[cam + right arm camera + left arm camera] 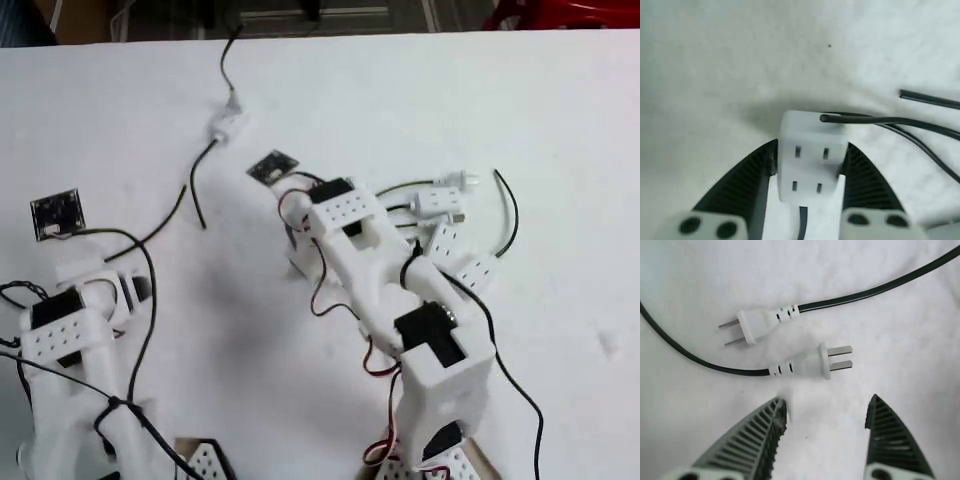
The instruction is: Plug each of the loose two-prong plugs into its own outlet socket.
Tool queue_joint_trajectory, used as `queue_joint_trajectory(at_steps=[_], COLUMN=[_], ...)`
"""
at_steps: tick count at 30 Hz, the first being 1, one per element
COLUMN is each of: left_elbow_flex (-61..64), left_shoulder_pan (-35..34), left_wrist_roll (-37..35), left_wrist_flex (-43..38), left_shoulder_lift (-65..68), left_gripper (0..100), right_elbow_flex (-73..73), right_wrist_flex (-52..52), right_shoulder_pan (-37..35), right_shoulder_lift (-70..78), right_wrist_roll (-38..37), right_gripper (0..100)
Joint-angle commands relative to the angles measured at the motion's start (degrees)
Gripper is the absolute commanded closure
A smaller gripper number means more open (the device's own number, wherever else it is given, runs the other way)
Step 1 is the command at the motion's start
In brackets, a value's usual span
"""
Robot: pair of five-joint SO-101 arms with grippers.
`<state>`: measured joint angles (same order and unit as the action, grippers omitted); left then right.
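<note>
Two white two-prong plugs on black cords lie side by side on the white table. One plug (757, 325) and the other plug (810, 362) point their prongs in opposite directions. My left gripper (827, 401) hovers open just short of them, holding nothing. My right gripper (810, 146) is shut on a white outlet block (810, 152), its dark ribbed fingers (752, 175) pressing on both sides. The block shows two pairs of slots, all without a plug. In the high view the right arm (350, 215) stands mid-table and the left arm (65, 335) at the lower left.
A black cord end (825, 118) rests over the block's far edge, and another cord end (902, 93) lies beyond it. Right of the right arm lie a plug (458, 181), a white adapter (437, 204), further white pieces (476, 270) and a looping cord (512, 215). A white outlet block with a plug in it sits farther back.
</note>
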<state>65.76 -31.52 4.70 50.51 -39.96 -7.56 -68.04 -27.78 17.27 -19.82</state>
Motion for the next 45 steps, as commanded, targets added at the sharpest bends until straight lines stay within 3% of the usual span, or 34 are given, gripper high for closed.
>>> queue_joint_trajectory(at_steps=[1,7,12,19,24,28,36,41,45], left_elbow_flex=[0.0,0.0,0.0,0.0,-0.1,-0.1,-0.2,-1.3,-5.7], left_shoulder_pan=[-0.6,-0.6,-0.6,-0.6,-0.7,-0.7,-0.7,-2.8,-5.8], left_wrist_roll=[-0.4,-0.4,-0.4,-0.4,-0.7,-0.8,-0.5,0.0,9.8], left_wrist_flex=[-1.0,-0.9,-1.0,-1.0,-1.0,-1.0,-1.0,-1.1,-0.5], left_shoulder_lift=[-2.1,-2.1,-1.9,-2.1,-2.1,-2.2,-2.2,-2.2,-1.7], left_gripper=[75,75,75,75,75,75,75,74,74], right_elbow_flex=[7.5,18.8,23.3,31.6,39.9,44.9,57.2,73.6,84.4], right_wrist_flex=[-5.1,-11.9,-11.0,-7.3,-3.6,-3.7,-13.2,-22.6,-30.2], right_shoulder_pan=[0.7,4.1,4.4,-6.9,-16.6,-19.4,-18.6,-16.6,-11.4], right_shoulder_lift=[-3.0,-2.5,2.5,14.2,22.8,30.1,33.4,31.2,30.7], right_wrist_roll=[4.8,23.6,41.2,59.0,66.9,73.1,73.0,60.3,50.4], right_gripper=[95.9,95.7,95.7,95.7,95.5,93.7,72.2,72.3,72.3])
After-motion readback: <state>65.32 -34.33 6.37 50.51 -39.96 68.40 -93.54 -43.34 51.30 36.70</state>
